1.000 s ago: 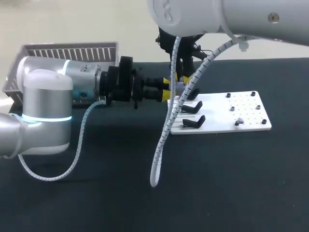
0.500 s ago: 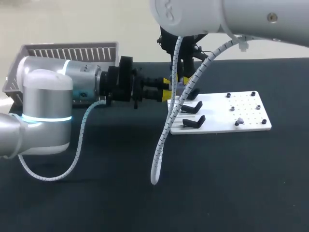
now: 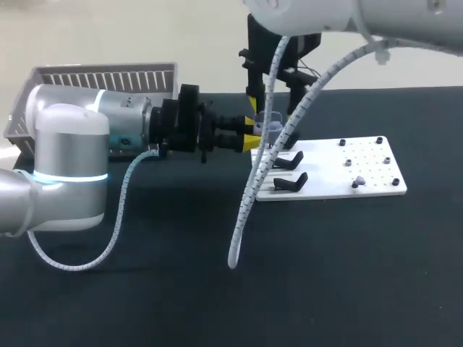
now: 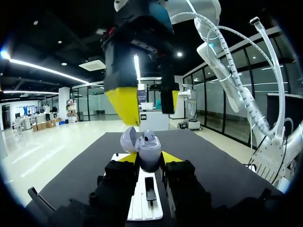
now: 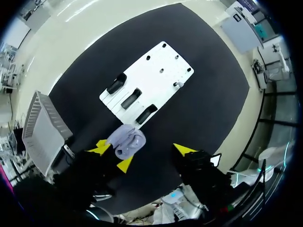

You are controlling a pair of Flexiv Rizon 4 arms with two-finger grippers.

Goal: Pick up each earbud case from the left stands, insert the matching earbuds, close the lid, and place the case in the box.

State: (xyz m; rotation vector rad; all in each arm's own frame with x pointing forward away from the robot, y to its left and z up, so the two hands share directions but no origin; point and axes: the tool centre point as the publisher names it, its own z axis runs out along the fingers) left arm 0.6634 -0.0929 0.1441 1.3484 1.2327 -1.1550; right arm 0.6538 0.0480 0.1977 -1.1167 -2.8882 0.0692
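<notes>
While the left gripper [image 4: 150, 159] clamps the open lavender case [image 4: 147, 147] beside the white board's [image 3: 376, 165] stand end, the right gripper [image 3: 273, 105], spread wide and empty above that end, should probably fetch the small earbud-like piece [image 3: 357, 181] from the board's opposite end and lower it squarely.

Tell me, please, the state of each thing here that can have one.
left hand: shut on the earbud case
earbud case: lid open
right hand: open, empty, above the earbud case
stands: all three empty
box: contents hidden
</notes>
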